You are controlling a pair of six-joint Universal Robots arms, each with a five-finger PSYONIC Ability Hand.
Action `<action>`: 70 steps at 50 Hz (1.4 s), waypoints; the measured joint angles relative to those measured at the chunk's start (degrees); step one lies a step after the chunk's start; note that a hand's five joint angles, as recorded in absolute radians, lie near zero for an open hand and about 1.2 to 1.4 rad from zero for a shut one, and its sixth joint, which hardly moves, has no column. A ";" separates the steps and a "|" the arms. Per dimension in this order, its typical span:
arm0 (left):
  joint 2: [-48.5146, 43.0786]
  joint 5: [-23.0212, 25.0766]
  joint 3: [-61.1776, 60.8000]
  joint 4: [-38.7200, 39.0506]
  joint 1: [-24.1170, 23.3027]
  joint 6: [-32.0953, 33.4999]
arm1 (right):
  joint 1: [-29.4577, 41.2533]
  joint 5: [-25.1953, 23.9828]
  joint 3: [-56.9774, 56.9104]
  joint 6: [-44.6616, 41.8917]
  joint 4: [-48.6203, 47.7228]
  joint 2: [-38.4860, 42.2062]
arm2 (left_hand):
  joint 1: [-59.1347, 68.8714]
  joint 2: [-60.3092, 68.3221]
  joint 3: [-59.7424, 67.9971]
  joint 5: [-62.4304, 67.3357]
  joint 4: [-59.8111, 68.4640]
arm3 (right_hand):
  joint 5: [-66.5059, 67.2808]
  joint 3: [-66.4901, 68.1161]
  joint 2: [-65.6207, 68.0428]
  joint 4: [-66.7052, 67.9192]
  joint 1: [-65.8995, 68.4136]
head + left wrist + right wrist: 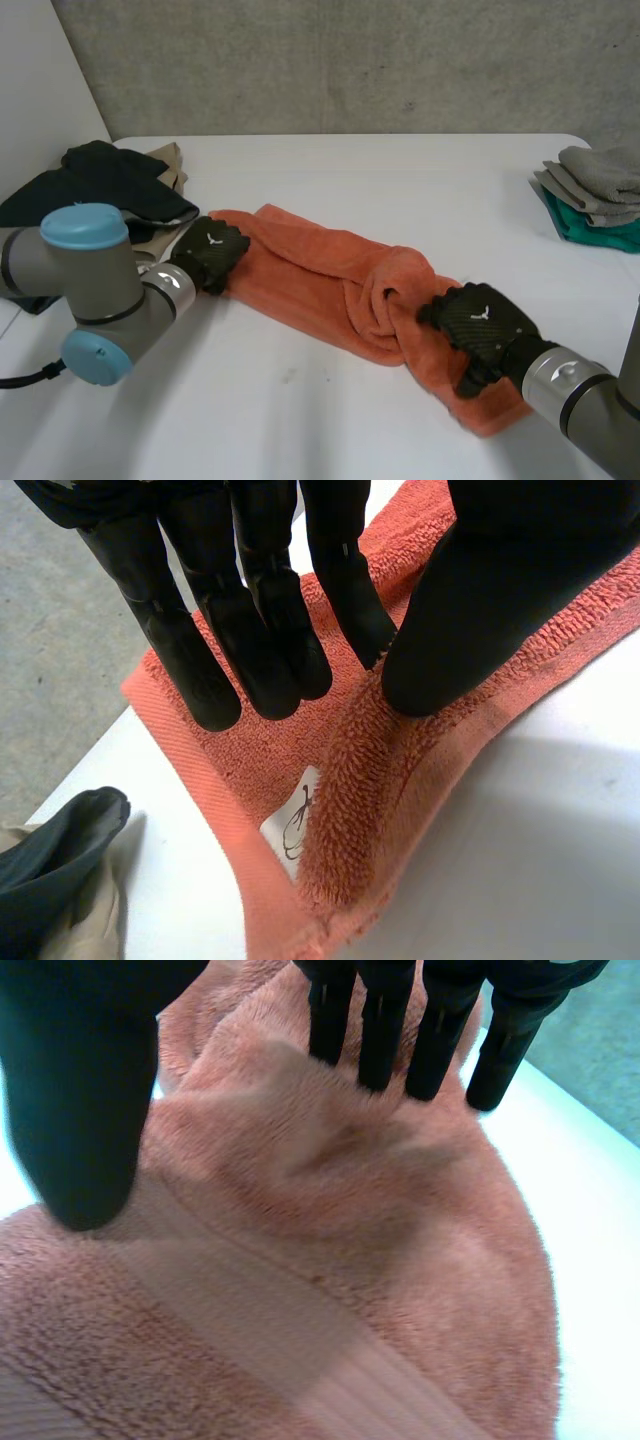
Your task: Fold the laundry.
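Note:
An orange towel lies stretched in a rumpled band across the white table. My left hand is at its left end. In the left wrist view the thumb and fingers pinch a raised ridge of towel near a corner with a white label. My right hand is open just over the bunched right part of the towel. In the right wrist view its straight fingers hover just over the towel, with the thumb well apart from them.
A heap of dark and beige clothes lies at the table's back left, close to my left arm; its dark cloth shows beside the towel corner. A folded grey and teal stack sits at the right edge.

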 measured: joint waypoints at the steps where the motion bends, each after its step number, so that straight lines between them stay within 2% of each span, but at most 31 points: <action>1: 1.07 -0.58 -0.43 -0.34 -0.06 -0.05 | -0.04 0.43 -0.44 0.02 0.26 -0.47 | 0.00 0.00 0.01 0.00 -0.01 | 6.62 6.94 7.90 6.79 7.14; 3: 4.37 -1.88 -1.71 -1.31 -0.16 -0.29 | -0.10 1.09 -1.42 -0.07 1.27 -1.94 | 0.00 0.00 0.02 0.00 0.00 | 22.65 23.92 24.66 23.75 23.20; 7: 13.14 -4.07 -4.77 -3.49 -0.54 -1.86 | -0.12 1.90 -3.46 -0.52 4.71 -4.84 | 0.00 0.08 0.03 0.00 0.01 | 41.03 41.28 42.20 41.18 40.20; 13: 29.09 -5.53 -9.26 -7.55 -1.90 -8.58 | -0.51 2.61 -6.49 -1.77 11.49 -4.67 | 0.00 0.12 0.04 0.00 0.02 | 43.14 44.04 43.64 44.41 40.74; 16: 36.01 -5.55 -11.31 -9.61 -2.45 -12.37 | -1.10 3.13 -7.84 -2.37 13.75 -0.72 | 0.00 0.12 0.05 0.00 0.02 | 28.38 28.89 27.64 28.94 27.05; 18: 39.18 -5.49 -12.53 -10.59 -2.64 -13.91 | -1.37 3.64 -8.19 -2.34 14.17 0.96 | 0.00 0.12 0.04 0.00 0.02 | 11.99 13.08 11.98 13.07 11.44; 23: 44.21 -5.39 -15.14 -11.80 -3.07 -15.47 | -2.07 5.22 -7.90 0.57 13.80 1.62 | 0.00 0.12 0.05 0.00 0.03 | -3.78 -1.97 -1.49 -2.55 -1.95; 31: 46.27 -5.55 -16.66 -11.84 -3.69 -15.31 | -2.42 5.00 -6.40 14.63 11.49 -2.77 | 0.00 0.12 0.05 0.00 0.03 | -7.57 -5.85 -1.89 -5.72 -5.15; 38: 46.12 -5.61 -16.21 -11.69 -4.07 -15.26 | -0.26 4.31 -7.33 18.85 7.38 0.22 | 0.00 0.12 0.05 0.00 0.03 | -7.37 -5.85 -1.89 -5.72 -5.15; 43: 46.06 -5.58 -15.56 -11.59 -4.16 -15.33 | 3.02 5.42 -9.70 18.37 4.80 5.65 | 0.00 0.12 0.05 0.00 0.03 | -3.00 -2.83 -1.35 -3.09 -4.02; 45: 46.08 -5.58 -15.20 -11.59 -4.18 -15.43 | 4.29 6.95 -10.99 18.01 3.81 8.14 | 0.00 0.12 0.05 0.00 0.04 | 6.07 6.60 6.60 6.51 5.91; 48: 46.14 -5.60 -14.63 -11.60 -4.28 -15.77 | 4.96 9.12 -12.24 17.70 2.94 9.91 | 0.00 0.15 0.25 -0.02 0.03 | 24.56 24.95 25.53 24.78 23.11; 49: 46.26 -5.63 -14.36 -11.63 -4.36 -16.02 | 5.07 10.08 -12.69 17.60 2.65 10.34 | 0.00 0.22 0.29 -0.02 0.04 | 37.04 37.41 38.50 36.92 35.15; 51: 46.64 -5.67 -13.93 -11.67 -4.56 -16.48 | 5.06 11.17 -13.20 17.50 2.39 10.51 | 0.00 0.22 0.29 -0.02 0.05 | 42.49 43.02 43.74 42.37 39.41; 57: 49.60 -5.84 -12.83 -11.99 -5.08 -18.06 | 3.94 12.07 -14.79 15.85 2.93 4.11 | 0.00 0.22 0.29 -0.02 0.05 | 43.46 44.63 44.27 44.93 39.42; 64: 54.37 -6.05 -12.15 -13.72 -5.24 -19.30 | -2.28 8.60 -20.74 7.22 9.22 -6.31 | 0.00 0.22 0.29 -0.02 0.05 | 44.20 44.63 44.27 44.95 40.42; 67: 55.59 -6.07 -12.31 -14.61 -5.24 -20.00 | -4.85 6.57 -26.20 4.30 13.85 -6.61 | 0.00 0.23 0.29 -0.02 0.05 | 44.21 44.64 44.27 44.97 40.42; 70: 55.84 -6.08 -12.85 -15.14 -5.27 -20.81 | -6.06 5.38 -32.46 3.33 16.85 -2.62 | 0.01 0.23 0.29 -0.02 0.05 | 44.21 44.83 44.27 44.99 40.42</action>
